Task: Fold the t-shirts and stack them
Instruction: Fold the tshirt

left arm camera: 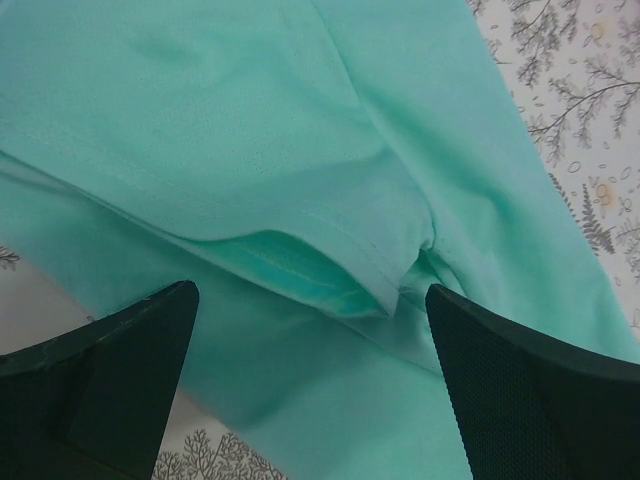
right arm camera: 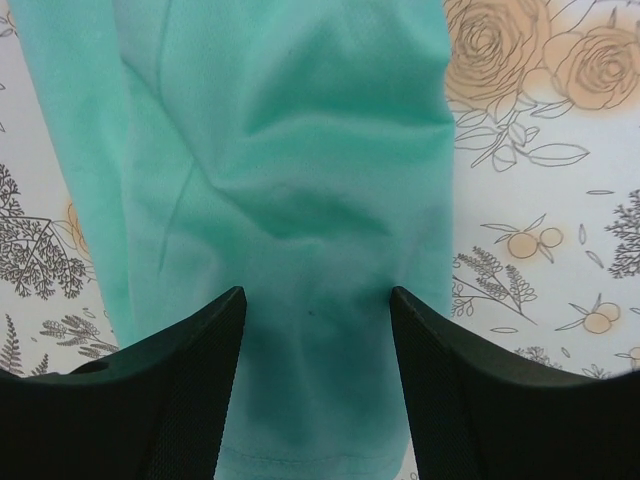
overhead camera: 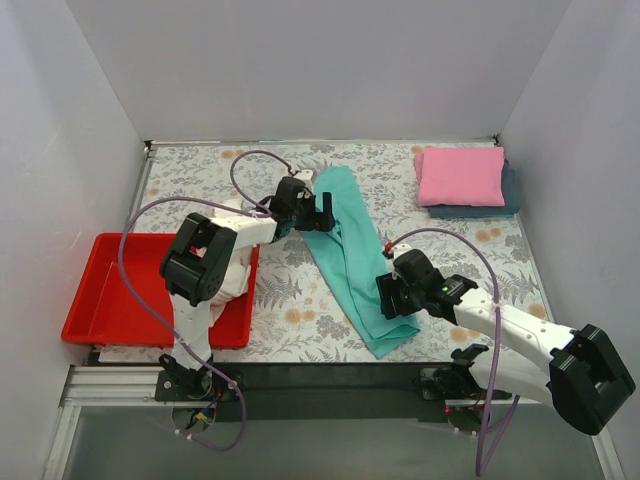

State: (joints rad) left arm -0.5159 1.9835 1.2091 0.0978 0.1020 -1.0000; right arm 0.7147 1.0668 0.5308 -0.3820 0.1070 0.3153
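Our left tool (left arm camera: 310, 290) and right tool (right arm camera: 316, 292) both hang released, jaws apart, over opposite ends of the teal shirt (overhead camera: 350, 250), a long strip across the surface (overhead camera: 200, 175). We judge each should pinch every layer evenly, then lift together to fold cleanly.

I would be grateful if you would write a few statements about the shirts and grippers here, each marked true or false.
1. The pink shirt lies folded on top of the dark blue-grey shirt. True.
2. The teal shirt lies inside the red tray. False: it lies stretched across the table, outside the tray.
3. The left gripper and the right gripper are both open over the teal shirt. True.
4. The right gripper hovers at the pink shirt. False: it is over the teal shirt's near end.
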